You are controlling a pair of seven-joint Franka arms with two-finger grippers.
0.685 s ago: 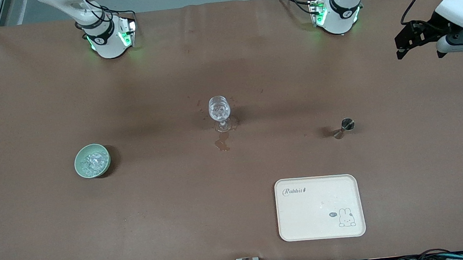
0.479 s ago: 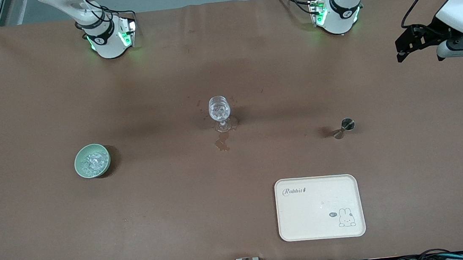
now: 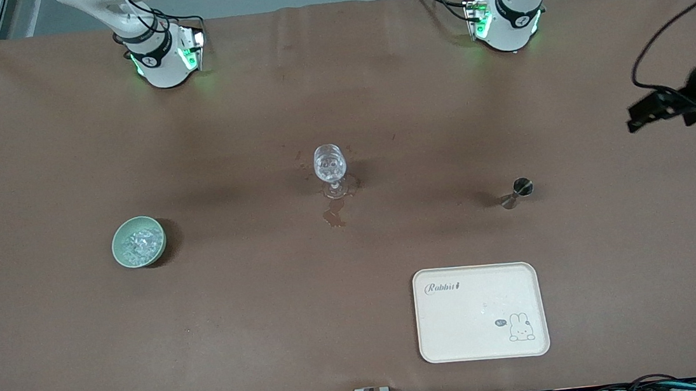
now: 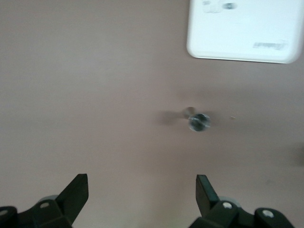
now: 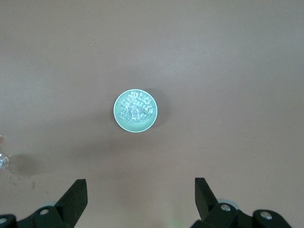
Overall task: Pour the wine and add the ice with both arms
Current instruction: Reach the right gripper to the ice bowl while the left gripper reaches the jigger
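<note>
The ice [image 3: 138, 242] lies heaped in a pale green bowl [image 3: 119, 250] toward the right arm's end of the table, and a clear stemmed glass [image 3: 329, 163] stands at mid-table; we see the left gripper [image 4: 141, 190] high over its own end, fingers spread wide and empty, the steel jigger [image 3: 517, 192] well apart below it; the right gripper [image 5: 140, 190] hangs high, well to the side of the bowl, fingers likewise spread, holding nothing; brown paper covers the table [image 3: 259, 332]; a wet stain [image 3: 334, 215] lies just beside the glass's foot, nearer the camera; a cream tray [image 3: 439, 346] sits near the camera edge
</note>
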